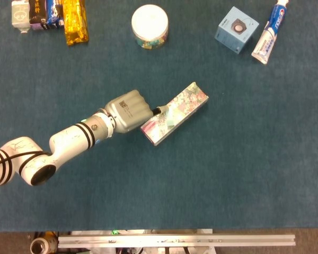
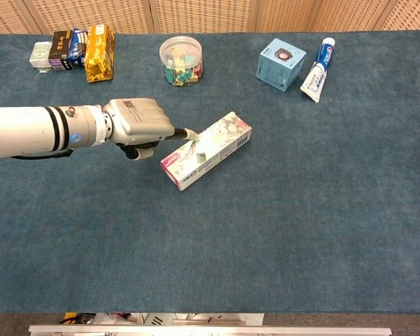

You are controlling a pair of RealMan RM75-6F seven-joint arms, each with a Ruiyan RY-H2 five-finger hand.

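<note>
Blue carpeted table [image 2: 280, 231], wicker screen [image 2: 203, 14] behind

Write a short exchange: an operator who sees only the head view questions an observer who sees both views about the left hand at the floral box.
Operator: From above, is the left hand lifting the floral box?
Observer: No. The chest view shows the box lying flat on the table, with one fingertip touching its upper edge.
Operator: What is inside the white-lidded jar?
Observer: Its clear wall shows small colourful pieces.
</note>
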